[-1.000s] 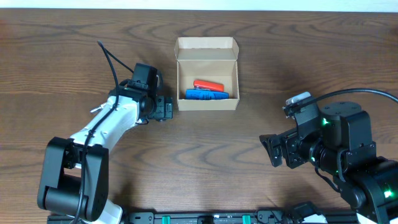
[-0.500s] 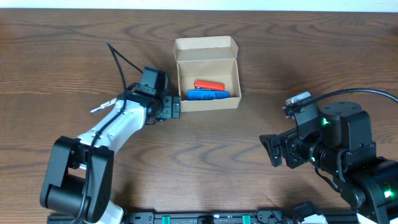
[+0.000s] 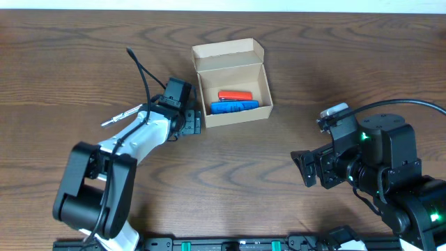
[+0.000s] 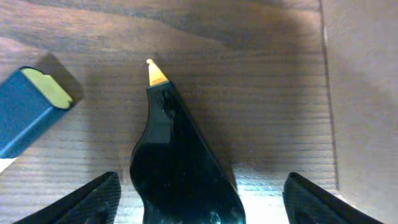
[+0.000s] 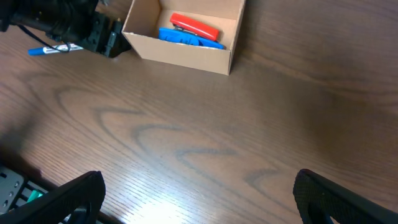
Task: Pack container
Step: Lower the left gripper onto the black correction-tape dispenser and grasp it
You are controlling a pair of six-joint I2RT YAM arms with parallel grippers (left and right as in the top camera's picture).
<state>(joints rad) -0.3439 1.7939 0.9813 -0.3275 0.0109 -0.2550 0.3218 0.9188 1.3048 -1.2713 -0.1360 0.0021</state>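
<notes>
Container (image 3: pixel 237 116) | left fingers (image 4: pixel 87 202) apart, wrist alone shows black pen (image 4: pixel 180 168), perhaps | right fingers (image 5: pixel 68 196) apart

Your left arm (image 3: pixel 132 139), lower left of the frame, is a white link between black joints, with a thin black cable (image 3: pixel 144 73) looping above. Your right arm (image 3: pixel 390 160), lower right, and the right tool (image 3: pixel 306 171) are black, with green lights (image 3: pixel 363 137).

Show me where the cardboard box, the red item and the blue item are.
cardboard box (image 3: pixel 237 116), overhead view, on its front wall.
red item (image 3: pixel 234 95), overhead view, on its middle, inside the box.
blue item (image 3: pixel 234 107), overhead view, on its middle, beside the red one.
</notes>
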